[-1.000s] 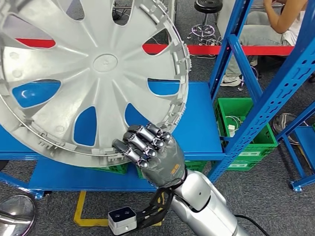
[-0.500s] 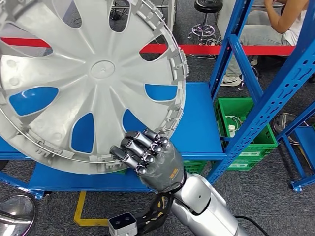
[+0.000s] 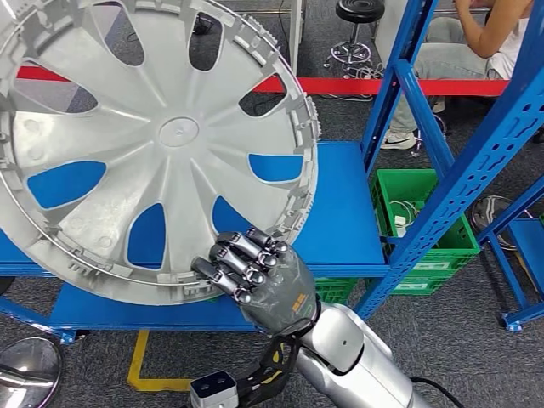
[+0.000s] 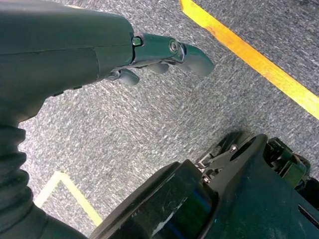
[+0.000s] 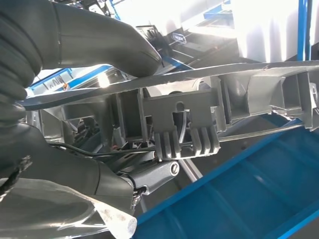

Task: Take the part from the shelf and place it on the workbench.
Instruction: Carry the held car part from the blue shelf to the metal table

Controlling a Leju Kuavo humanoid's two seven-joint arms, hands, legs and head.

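In front of me stands a blue metal shelf (image 3: pixel 346 212) with slanted blue uprights at its right end. Its flat board is bare blue where I can see it. Below it a lower blue board (image 3: pixel 103 308) runs along the front edge. On the grey carpet floor (image 3: pixel 461 340) a green crate (image 3: pixel 427 217) sits beneath the shelf's right end, with yellow tape (image 3: pixel 138 370) near the front edge.

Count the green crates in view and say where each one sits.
3. Two stacked green crates sit on the floor by the blue shelf frame at right; another peeks out under the blue shelf board. More may be hidden behind the hubcap.
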